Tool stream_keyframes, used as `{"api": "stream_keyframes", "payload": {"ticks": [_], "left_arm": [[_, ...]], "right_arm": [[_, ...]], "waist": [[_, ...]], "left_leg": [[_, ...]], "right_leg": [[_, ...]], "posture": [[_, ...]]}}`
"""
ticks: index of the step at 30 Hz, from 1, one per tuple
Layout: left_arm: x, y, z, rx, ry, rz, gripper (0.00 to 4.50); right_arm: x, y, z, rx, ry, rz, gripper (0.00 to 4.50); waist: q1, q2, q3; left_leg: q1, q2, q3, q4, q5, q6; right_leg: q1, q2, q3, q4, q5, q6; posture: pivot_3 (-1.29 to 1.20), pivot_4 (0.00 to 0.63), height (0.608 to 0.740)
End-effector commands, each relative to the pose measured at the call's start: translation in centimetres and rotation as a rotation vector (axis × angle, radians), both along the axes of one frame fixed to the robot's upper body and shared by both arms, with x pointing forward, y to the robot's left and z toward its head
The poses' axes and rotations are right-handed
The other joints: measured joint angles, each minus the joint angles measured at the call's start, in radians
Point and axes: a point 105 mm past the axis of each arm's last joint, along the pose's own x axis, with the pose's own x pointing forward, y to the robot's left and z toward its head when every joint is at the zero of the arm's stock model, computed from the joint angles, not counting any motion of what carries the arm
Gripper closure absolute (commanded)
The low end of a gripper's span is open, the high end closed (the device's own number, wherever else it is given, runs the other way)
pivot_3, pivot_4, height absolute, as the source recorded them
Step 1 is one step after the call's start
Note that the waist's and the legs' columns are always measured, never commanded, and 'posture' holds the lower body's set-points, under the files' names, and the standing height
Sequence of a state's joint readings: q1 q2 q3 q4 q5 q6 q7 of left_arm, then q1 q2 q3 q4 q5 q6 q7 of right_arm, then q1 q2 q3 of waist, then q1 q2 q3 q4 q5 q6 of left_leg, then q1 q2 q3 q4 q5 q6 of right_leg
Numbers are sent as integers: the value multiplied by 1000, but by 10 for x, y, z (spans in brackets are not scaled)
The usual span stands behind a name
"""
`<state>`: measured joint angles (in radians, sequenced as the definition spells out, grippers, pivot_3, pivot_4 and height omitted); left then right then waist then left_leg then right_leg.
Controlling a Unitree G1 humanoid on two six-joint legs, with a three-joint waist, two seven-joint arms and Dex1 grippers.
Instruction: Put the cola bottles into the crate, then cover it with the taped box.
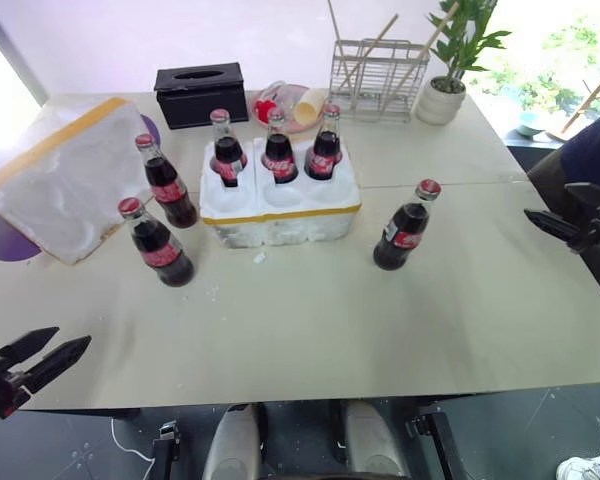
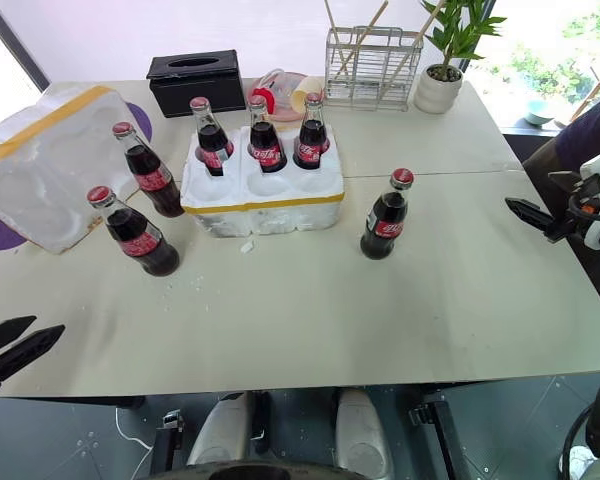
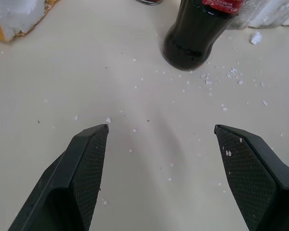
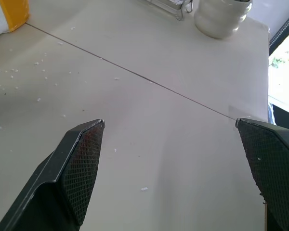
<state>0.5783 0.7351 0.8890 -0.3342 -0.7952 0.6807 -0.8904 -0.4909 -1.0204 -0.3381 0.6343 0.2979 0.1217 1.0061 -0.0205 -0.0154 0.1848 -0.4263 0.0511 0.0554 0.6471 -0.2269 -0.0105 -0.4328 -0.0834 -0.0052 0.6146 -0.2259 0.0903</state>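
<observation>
- Three cola bottles [image 1: 278, 147] stand in the crate's [image 1: 280, 208] far wells.
- Left pincer [image 1: 42, 360] and right pincer [image 2: 540, 217] both gape wide, empty, over the desk [image 1: 330, 320].

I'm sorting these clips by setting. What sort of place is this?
Likely an indoor demo or lab room made up as a home table by a window: a tissue box, a potted plant and a wire rack line its far edge.
</observation>
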Motion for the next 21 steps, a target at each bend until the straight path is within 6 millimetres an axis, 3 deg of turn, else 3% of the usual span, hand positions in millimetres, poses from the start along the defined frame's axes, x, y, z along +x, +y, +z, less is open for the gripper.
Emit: {"api": "stream_keyframes", "payload": {"ticks": [1, 9, 10, 12, 17, 21], "left_arm": [[3, 1, 6, 36, -24, -9, 823], [18, 0, 18, 22, -97, 12, 823], [22, -3, 20, 6, -116, 1, 560], [33, -9, 25, 7, -153, -31, 31], [57, -39, 31, -21, -198, -170, 31], [79, -56, 33, -8, -217, -271, 31]], "right_arm": [[-1, -2, 12, 4, -57, -8, 0], [0, -3, 5, 52, -38, -15, 0], [0, -1, 7, 59, -34, -3, 0], [-3, 6, 20, 72, -24, 54, 0], [-26, 33, 60, 61, 43, 276, 0], [-54, 72, 90, 73, 97, 487, 0]], "waist": [[0, 0, 0], [1, 0, 0], [1, 0, 0], [3, 0, 0], [7, 4, 1], [7, 4, 1]], "left_leg": [[0, 0, 0, 0, 0, 0], [0, 0, 0, 0, 0, 0], [0, 0, 0, 0, 0, 0], [0, 0, 0, 0, 0, 0], [0, 0, 0, 2, 0, 0], [1, 1, -1, 1, 0, 0]], "right_leg": [[0, 0, 0, 0, 0, 0], [1, 0, 0, 0, 0, 0], [1, 0, 0, 0, 0, 0], [1, 1, 0, 1, 0, 0], [1, 0, 1, 2, 0, 0], [1, 2, 1, 3, 0, 0]], "posture": [[0, 150, 740], [0, 150, 740], [0, 150, 740], [0, 150, 740], [0, 150, 740], [0, 150, 740]]}}
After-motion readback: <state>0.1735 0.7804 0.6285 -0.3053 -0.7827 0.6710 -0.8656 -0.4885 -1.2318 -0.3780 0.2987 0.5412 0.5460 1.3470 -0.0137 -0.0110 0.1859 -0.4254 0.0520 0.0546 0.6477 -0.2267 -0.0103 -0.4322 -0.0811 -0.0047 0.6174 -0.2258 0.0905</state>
